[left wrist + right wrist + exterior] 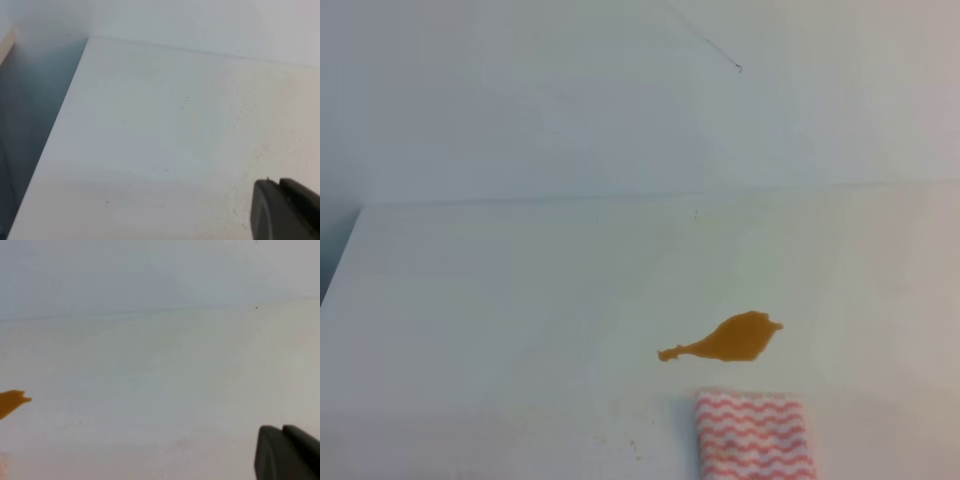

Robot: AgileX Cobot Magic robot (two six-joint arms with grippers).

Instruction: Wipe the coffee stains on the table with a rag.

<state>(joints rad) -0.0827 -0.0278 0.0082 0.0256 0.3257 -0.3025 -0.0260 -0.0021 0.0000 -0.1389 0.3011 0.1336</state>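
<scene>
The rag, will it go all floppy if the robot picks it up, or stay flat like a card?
Probably floppy: the rag looks like thin, soft, folded cloth, so its layers may droop or open. It likely weighs little for its size. Pushed across the smooth table, it should slide easily, though it might bunch up once it soaks in the stain.
</scene>
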